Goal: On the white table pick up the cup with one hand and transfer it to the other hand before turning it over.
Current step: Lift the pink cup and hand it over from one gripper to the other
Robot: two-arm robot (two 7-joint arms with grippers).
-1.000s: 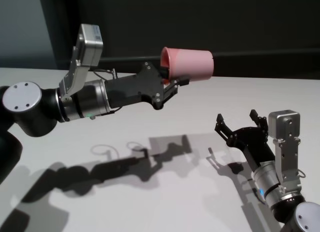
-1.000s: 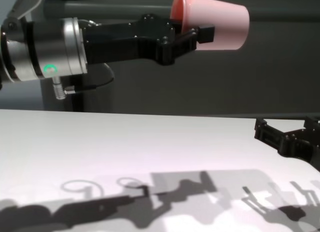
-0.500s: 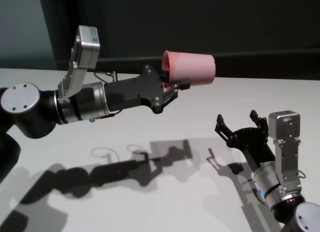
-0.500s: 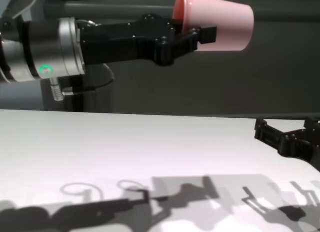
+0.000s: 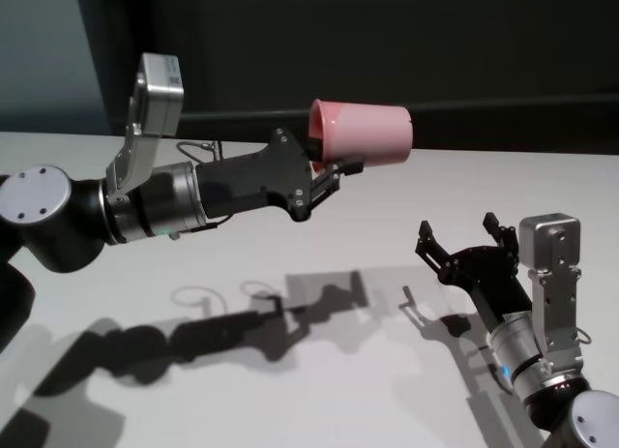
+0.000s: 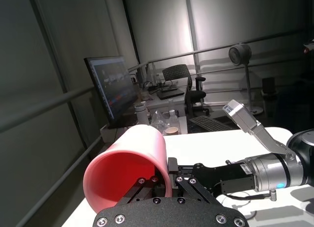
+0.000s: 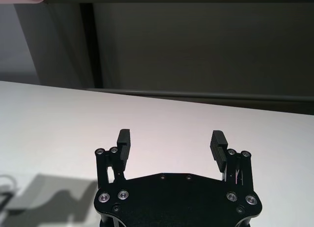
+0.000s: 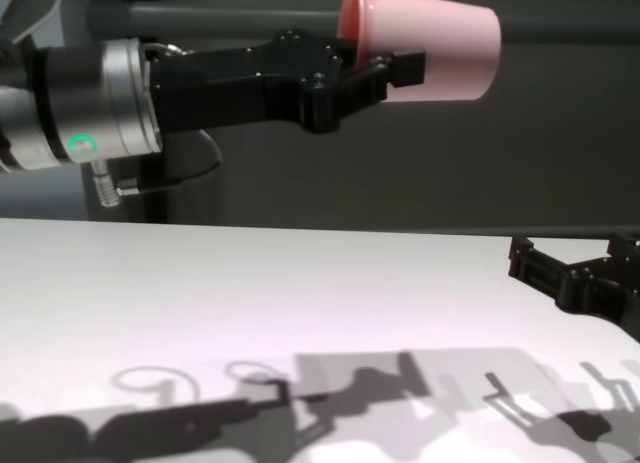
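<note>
Cup (image 5: pixel 362 131) held sideways in the air: pink, smooth, tapered, well above the white table (image 5: pixel 319 371).
Left gripper (image 5: pixel 334 165) pinches its rim; right gripper (image 5: pixel 462 239) waits low, jaws spread wide, holding nothing.

A broad, matte white surface (image 5: pixel 319 371) stretches from the near edge to a dark wall at 12 o'clock. Nothing visibly rests directly on the white top in the head and chest views. Only grey shadows (image 5: pixel 242 322) cross it, running from 8 o'clock toward the centre, with a smaller patch toward 4 o'clock.
</note>
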